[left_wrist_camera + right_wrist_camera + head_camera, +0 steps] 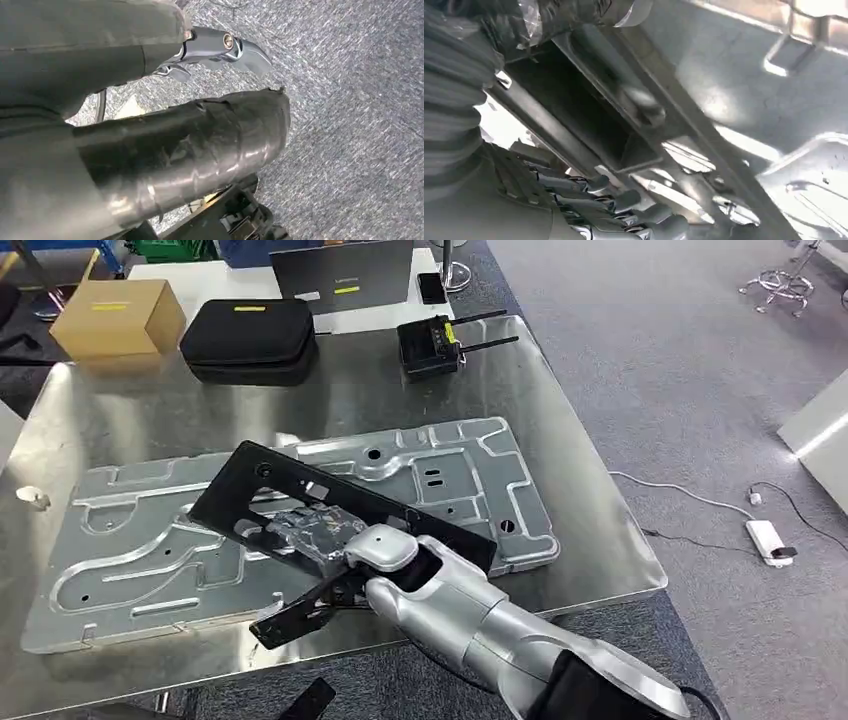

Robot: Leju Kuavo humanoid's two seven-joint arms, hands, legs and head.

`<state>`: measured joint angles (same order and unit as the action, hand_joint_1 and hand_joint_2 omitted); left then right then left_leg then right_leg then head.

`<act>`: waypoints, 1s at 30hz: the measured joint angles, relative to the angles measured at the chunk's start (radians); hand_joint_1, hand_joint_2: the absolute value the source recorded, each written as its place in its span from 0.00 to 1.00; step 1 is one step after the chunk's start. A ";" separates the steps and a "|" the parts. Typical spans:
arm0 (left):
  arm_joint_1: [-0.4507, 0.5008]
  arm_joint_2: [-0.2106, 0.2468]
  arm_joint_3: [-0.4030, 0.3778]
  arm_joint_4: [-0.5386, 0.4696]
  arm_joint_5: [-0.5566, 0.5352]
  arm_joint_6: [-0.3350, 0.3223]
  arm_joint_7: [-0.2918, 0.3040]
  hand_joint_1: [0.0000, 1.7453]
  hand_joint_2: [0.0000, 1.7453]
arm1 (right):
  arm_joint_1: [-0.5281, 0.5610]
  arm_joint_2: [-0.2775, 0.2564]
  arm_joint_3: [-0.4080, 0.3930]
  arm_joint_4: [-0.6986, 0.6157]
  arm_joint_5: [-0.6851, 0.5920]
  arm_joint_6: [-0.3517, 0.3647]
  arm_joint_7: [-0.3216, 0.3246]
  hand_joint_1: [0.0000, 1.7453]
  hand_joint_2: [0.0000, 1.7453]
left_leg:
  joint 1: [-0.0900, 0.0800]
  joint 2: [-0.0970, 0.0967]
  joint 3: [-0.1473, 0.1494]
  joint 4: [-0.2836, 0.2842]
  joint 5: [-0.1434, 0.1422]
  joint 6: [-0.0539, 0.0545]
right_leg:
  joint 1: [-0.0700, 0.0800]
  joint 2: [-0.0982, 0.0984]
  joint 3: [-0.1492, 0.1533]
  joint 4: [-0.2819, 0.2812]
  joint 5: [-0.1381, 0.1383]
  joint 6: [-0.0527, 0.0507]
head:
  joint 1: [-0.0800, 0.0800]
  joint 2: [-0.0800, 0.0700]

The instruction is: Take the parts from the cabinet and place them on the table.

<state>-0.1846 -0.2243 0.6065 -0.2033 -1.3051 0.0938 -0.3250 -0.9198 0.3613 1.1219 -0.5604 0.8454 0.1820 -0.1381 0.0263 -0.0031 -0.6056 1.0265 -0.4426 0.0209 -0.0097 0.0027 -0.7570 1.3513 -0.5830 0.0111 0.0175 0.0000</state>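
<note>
My right hand is over the middle of the steel surface, open at the long black frame. The thumb and fingers are spread, so the frame is not clamped between them. The frame runs on a slant, its far end up toward the back left and its near end passing under my wrist. It lies across the big silver stamped panel, which is flat on the surface and covers most of it. Whether the frame's far end actually rests on the panel or floats just above it, I cannot tell from here. In the right wrist view the frame's dark open slot is right beside my palm, with the panel's pressed ribs bright behind it.

My left hand hangs down over the grey carpet. Its fingers are gently curled and apart, with nothing in them.

At the back of the surface sit a cardboard box, a black zip case and a small black device with two antennas, all well apart from the panel. A white power strip lies on the carpet to the right.
</note>
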 joint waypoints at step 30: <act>0.040 0.010 0.002 0.000 0.066 0.050 -0.025 0.00 0.00 | 0.447 -0.192 -0.430 -0.696 -0.279 -0.751 -0.323 0.00 1.00 | -0.004 -0.003 0.009 -0.007 -0.003 0.008 | 0.003 0.003 0.013 -0.021 -0.011 0.004 | -0.001 0.000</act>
<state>-0.1445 -0.2148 0.6088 -0.2033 -1.2390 0.1442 -0.3502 -0.4729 0.1697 0.6919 -1.2560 0.5659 -0.5694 -0.4612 0.0222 -0.0057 -0.5969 1.0195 -0.4459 0.0294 -0.0070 0.0054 -0.7438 1.3300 -0.5945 0.0148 0.0168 0.0000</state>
